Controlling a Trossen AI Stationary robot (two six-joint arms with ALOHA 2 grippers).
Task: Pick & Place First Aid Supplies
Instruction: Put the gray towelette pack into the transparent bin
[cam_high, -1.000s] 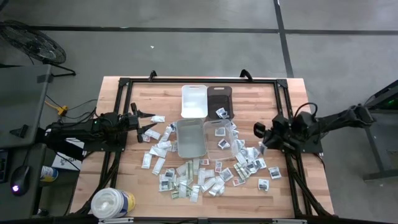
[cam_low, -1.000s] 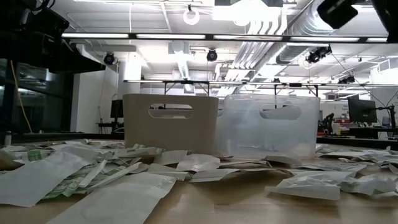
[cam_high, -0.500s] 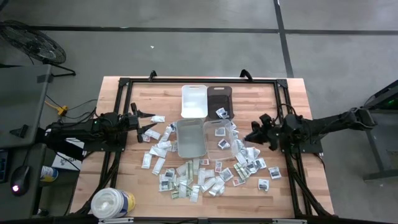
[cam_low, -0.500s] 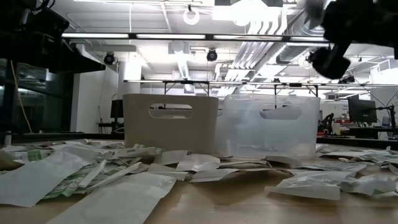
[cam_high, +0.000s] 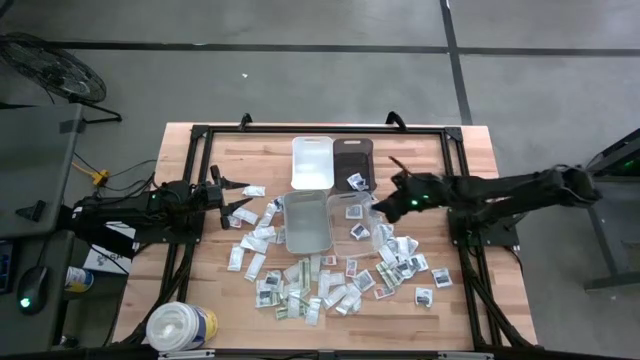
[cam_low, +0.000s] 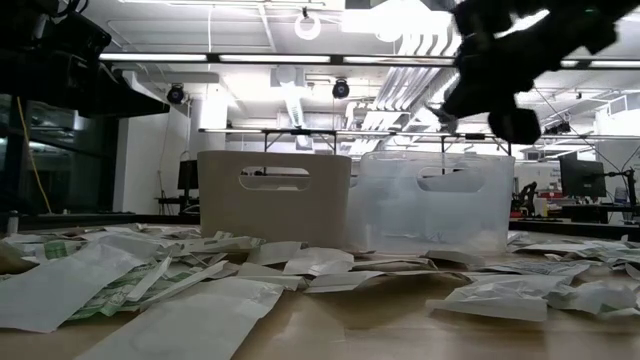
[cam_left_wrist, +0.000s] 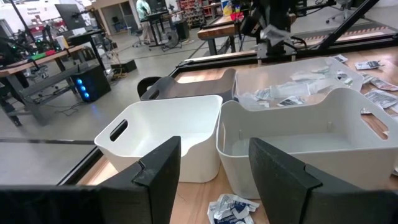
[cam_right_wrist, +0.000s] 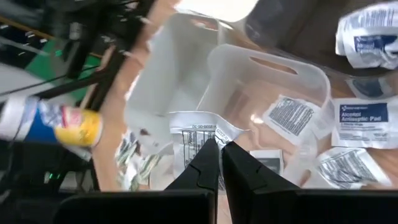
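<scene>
The right gripper (cam_right_wrist: 219, 163) is clamped on a small flat white paper packet with dark print (cam_right_wrist: 200, 132), fingers pressed together on its edge — in the high view it hangs right of centre, over the clear rectangular plastic bin (cam_high: 356, 218) that already contains a few packets. Beside that bin sits a translucent whitish bin (cam_high: 306, 221); above them in the frame, a white bin (cam_high: 312, 162) and a dark bin (cam_high: 352, 157). Loose packets (cam_high: 300, 290) litter the wooden table (cam_high: 470, 160) toward the lower centre. The left gripper (cam_high: 238, 195) waits at centre-left, its fingers (cam_left_wrist: 281, 177) apart — empty.
</scene>
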